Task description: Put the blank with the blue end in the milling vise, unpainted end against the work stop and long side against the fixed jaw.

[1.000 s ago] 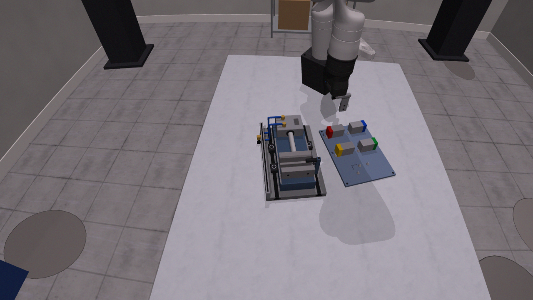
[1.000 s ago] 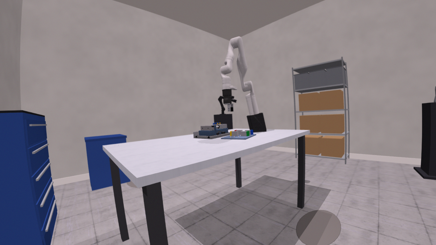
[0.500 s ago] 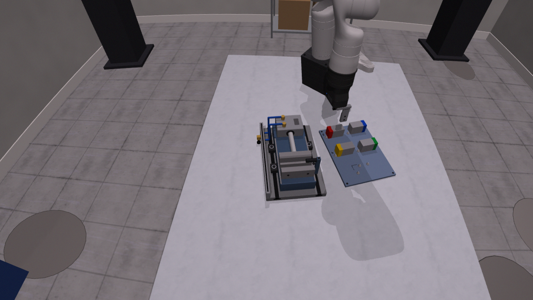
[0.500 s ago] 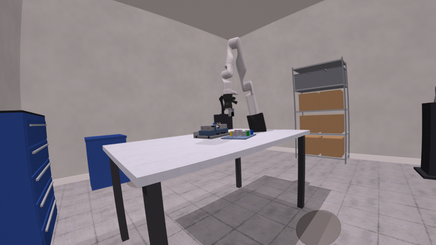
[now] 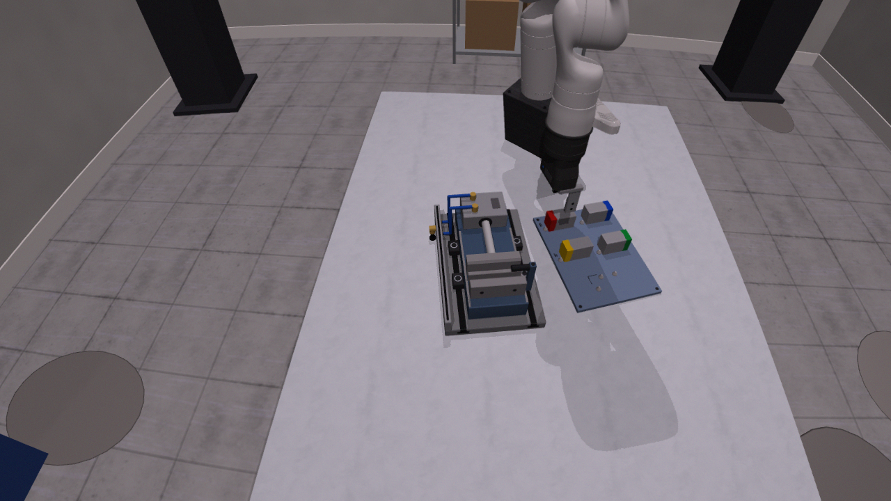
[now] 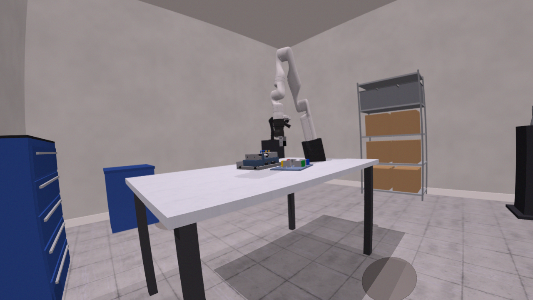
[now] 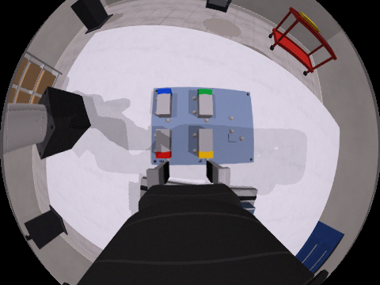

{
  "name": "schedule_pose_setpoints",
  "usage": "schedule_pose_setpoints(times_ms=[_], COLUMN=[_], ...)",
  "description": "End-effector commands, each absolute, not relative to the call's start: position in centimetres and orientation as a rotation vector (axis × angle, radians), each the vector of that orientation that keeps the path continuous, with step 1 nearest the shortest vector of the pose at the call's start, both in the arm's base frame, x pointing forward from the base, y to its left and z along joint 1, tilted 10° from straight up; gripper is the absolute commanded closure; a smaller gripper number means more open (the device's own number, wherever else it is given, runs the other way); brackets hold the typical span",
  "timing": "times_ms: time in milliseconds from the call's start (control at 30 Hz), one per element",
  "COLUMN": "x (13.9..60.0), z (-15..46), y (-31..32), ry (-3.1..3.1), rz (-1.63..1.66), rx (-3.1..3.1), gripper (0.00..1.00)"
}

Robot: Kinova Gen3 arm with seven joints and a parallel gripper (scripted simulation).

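The big white arm (image 5: 573, 81) (image 6: 285, 71) rises from its black base (image 5: 520, 121) (image 6: 314, 150) at the end of the table (image 5: 398, 399) (image 6: 223, 190) (image 7: 119, 59), climbs to a high bend, then folds over and drops nearly straight down. Its black wrist (image 5: 564, 149) (image 6: 278, 126) points at the tabletop, and the gripper (image 6: 282, 141) (image 7: 188, 169) hangs from it, up in the air above the table, near the plate's edge. Its two fingers stand wide apart with nothing between them. From above, one finger covers part of the block with the red end (image 5: 550, 220) (image 7: 163, 142). The block with the blue end (image 5: 596, 212) (image 7: 164, 103) lies on the blue plate (image 5: 613, 293) (image 6: 290, 168) (image 7: 241, 103), at the corner nearer the arm's base. With it lie the red one, the block with the yellow end (image 5: 576, 248) (image 6: 286, 163) (image 7: 205, 142) and the block with the green end (image 5: 614, 241) (image 6: 299, 163) (image 7: 205, 104). The vise (image 5: 498, 305) (image 6: 257, 162) sits just beside the plate, apart from it.
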State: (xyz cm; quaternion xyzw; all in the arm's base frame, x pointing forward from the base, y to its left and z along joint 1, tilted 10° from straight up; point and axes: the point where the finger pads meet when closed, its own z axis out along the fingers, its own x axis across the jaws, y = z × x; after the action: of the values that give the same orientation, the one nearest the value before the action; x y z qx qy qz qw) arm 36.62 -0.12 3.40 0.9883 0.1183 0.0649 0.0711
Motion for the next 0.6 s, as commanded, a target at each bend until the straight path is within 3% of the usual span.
schedule_pose_setpoints(times_ms=[0,567], x=[36.22,36.05], z=[2.43,2.71], y=[-0.79,-0.90], ry=[0.342,0.341], rz=[0.177,0.176], rx=[2.973,2.973], gripper=[0.00,0.00])
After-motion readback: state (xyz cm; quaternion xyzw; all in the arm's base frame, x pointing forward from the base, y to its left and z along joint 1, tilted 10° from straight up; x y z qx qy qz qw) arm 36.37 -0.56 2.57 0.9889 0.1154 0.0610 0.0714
